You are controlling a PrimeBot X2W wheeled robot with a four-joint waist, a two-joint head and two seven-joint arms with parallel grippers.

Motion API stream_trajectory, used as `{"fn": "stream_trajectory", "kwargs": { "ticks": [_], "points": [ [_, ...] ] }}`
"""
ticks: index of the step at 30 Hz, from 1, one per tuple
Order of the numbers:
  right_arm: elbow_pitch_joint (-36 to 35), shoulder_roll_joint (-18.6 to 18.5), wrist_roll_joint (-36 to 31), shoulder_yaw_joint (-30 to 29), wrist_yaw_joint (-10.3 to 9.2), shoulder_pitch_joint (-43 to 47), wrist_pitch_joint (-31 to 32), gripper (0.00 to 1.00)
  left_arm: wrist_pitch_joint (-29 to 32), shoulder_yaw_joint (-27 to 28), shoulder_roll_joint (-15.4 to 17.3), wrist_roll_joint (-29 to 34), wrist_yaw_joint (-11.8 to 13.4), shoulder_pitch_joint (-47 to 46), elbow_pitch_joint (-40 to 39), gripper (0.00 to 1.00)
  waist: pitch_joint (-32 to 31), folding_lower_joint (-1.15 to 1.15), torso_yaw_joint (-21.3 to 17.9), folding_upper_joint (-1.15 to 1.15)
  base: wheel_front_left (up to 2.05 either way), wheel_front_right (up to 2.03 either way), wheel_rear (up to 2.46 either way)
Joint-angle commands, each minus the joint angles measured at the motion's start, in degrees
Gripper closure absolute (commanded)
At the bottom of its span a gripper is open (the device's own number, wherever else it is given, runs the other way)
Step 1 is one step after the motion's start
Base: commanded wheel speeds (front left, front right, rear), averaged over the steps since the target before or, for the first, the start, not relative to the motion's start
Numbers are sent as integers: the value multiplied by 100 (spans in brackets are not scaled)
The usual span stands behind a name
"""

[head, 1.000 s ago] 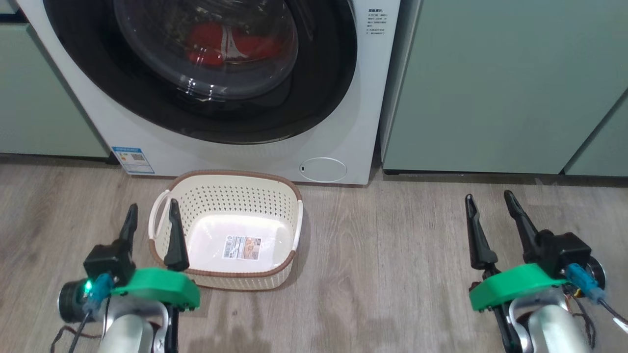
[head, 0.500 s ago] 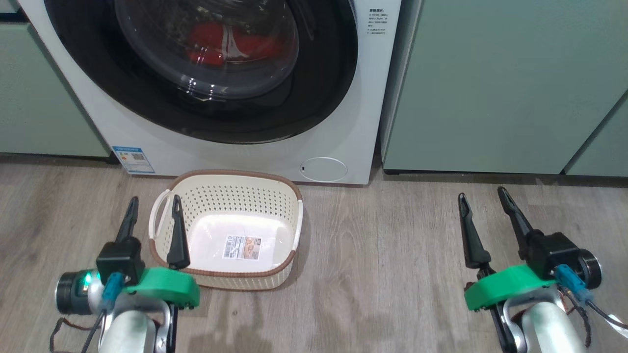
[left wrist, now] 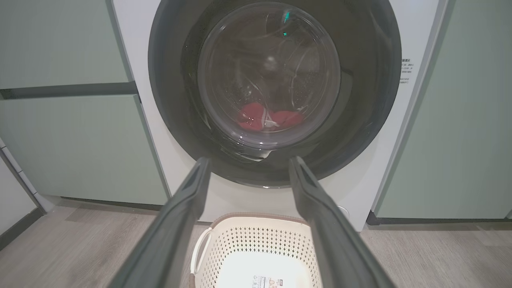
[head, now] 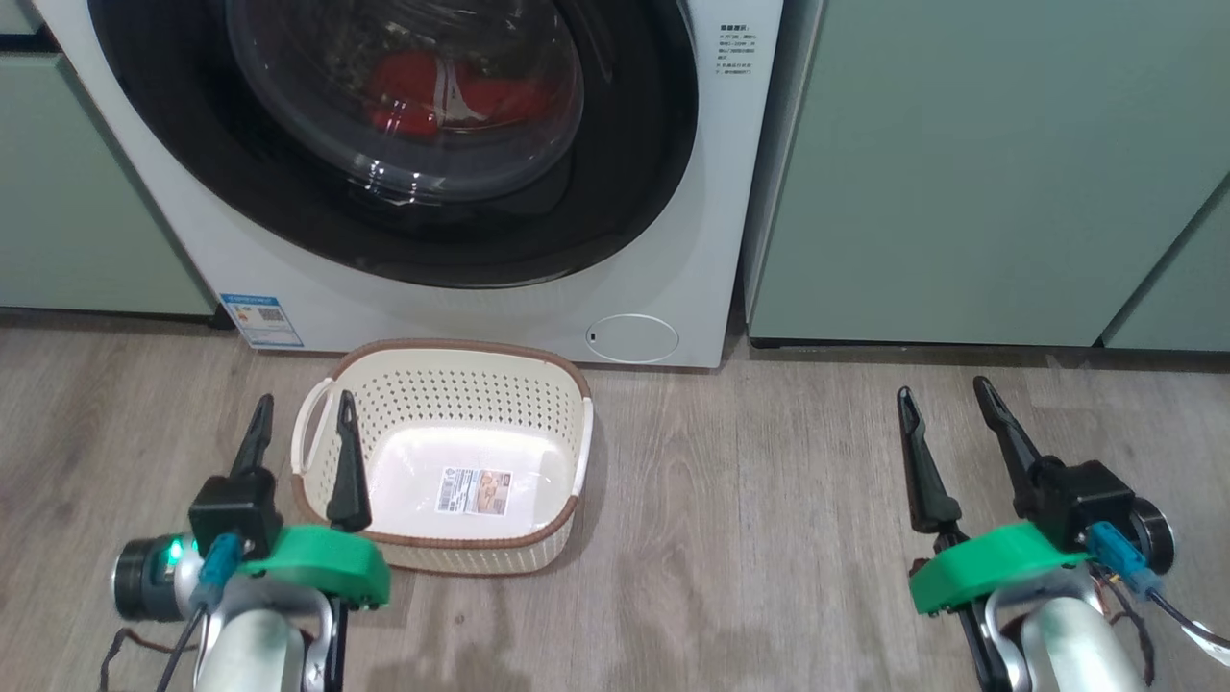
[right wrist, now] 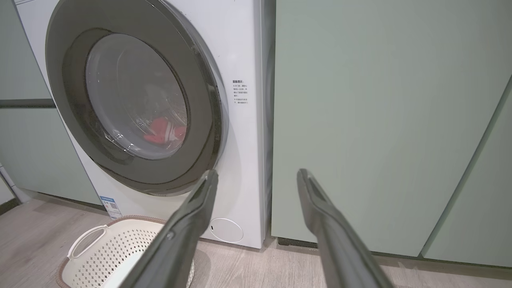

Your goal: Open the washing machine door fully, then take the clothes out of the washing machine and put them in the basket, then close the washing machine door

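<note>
A pale green cabinet (head: 961,173) with flat, plain fronts takes up the right side of the head view, and another green cabinet (head: 86,192) stands at the left edge. Both sit on a grey-brown wood-plank floor (head: 750,519), with a dark recess (head: 913,343) under the right one. In the left wrist view a dark horizontal strip (left wrist: 68,90) divides the left cabinet's fronts, and a dark skirting board (left wrist: 18,230) runs along the far-left wall.
</note>
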Motion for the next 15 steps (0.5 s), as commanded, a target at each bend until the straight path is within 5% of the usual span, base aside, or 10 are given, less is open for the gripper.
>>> {"fn": "stream_trajectory", "kwargs": {
  "ticks": [1,15],
  "points": [
    [-150,-67,41,128,-4,-251,-52,0,-39,235,41,69,-20,-327,-152,0,-7,0,-3,0,0,0,0],
    [-131,-67,116,172,-4,-233,-52,0,-39,341,-14,64,-145,-325,-110,0,-6,0,5,0,0,0,0]
  ]
}}
